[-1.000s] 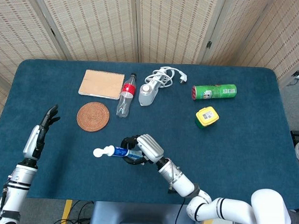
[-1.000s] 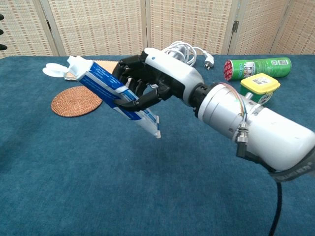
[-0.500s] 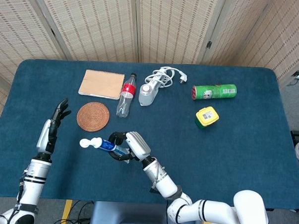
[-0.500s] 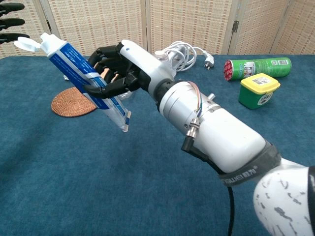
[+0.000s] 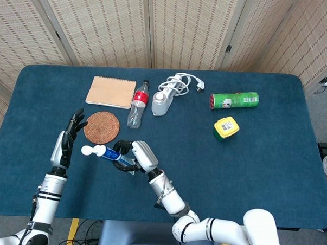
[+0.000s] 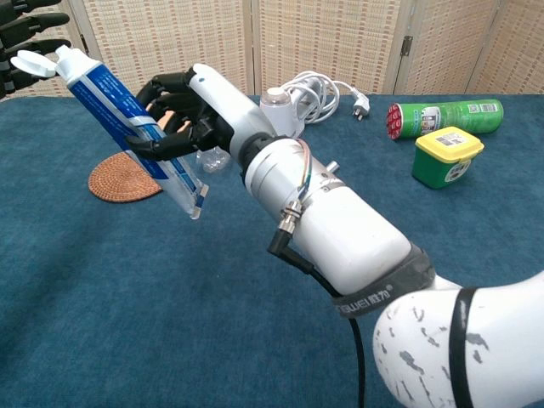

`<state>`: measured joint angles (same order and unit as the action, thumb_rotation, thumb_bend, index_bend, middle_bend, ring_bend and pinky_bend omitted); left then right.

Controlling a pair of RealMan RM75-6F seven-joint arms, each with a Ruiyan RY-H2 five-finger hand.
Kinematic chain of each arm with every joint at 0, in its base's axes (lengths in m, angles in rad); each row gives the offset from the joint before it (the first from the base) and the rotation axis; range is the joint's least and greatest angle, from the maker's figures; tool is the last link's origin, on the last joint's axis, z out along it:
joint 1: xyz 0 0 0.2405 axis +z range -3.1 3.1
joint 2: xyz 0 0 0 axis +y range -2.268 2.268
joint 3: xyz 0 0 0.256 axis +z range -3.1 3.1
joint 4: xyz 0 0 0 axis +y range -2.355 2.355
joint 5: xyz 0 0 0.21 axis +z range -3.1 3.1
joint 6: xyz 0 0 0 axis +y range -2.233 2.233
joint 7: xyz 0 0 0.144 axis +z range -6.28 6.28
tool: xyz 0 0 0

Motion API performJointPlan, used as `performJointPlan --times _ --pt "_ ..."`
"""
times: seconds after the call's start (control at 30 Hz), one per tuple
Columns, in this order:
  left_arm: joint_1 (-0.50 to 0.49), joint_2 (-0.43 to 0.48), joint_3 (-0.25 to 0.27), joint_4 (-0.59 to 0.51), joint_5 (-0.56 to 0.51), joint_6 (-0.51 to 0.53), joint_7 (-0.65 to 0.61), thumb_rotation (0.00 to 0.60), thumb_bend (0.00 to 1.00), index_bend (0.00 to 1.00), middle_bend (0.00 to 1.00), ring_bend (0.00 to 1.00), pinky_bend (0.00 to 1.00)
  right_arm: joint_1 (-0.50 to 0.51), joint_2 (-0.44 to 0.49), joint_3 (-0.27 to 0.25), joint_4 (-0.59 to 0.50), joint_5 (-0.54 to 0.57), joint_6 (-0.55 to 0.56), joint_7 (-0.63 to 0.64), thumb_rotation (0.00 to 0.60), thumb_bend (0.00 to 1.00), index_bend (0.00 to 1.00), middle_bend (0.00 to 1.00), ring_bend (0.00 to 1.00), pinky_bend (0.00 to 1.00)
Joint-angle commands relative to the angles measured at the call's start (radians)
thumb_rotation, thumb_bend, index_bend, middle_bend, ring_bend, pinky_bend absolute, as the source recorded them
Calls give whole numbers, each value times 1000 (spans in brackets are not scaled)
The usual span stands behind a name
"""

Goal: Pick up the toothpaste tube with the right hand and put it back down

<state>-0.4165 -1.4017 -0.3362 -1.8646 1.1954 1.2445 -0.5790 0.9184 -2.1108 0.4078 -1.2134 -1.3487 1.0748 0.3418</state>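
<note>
Dark fingers (image 6: 161, 144) wrap around the middle of the toothpaste tube (image 6: 127, 115), thumb on one face and the rest curled over the other, so the right hand (image 6: 183, 115) grips it firmly enough to carry it clear of the table (image 5: 259, 175). The tube is in the air, tilted, its white open cap (image 6: 30, 61) highest and pointing away from the arm, its crimped tail lowest; a mid-body grip like this probably keeps it balanced and makes it easy to lay flat again. From above, the tube hangs just in front of the woven coaster (image 5: 101, 127), which I take as the landmark. The lift looks done; I judge that bringing the left hand to the cap end is what comes next. The left hand (image 5: 68, 140) stands upright left of the coaster, near the cap, fingers spread and holding nothing, seemingly closing in on the tube. Behind the coaster lie a notebook (image 5: 111, 92) and a plastic bottle (image 5: 137, 104); further right, a charger with cable (image 5: 170, 93), a green can (image 5: 234, 100) and a yellow-lidded tub (image 5: 227, 128), well apart from the action.
</note>
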Motion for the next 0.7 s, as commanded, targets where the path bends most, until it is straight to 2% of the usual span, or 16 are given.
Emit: performJointPlan --times 0.03,0.3,0.7 --pt "-6 -13 -8 -6 -12 -5 1 12 0 0 0 0 140 11 -9 9 12 3 0 -8 600 570 641 621 523 488" --pt "-13 -27 -28 -40 -27 -29 -43 13 0 0 0 0 140 31 -26 19 45 14 -8 -29 600 570 641 621 523 488" --pt "-40 -73 -49 -54 -44 -44 -38 12 0 0 0 0 140 32 -16 9 60 18 -13 -53 600 569 641 620 523 488"
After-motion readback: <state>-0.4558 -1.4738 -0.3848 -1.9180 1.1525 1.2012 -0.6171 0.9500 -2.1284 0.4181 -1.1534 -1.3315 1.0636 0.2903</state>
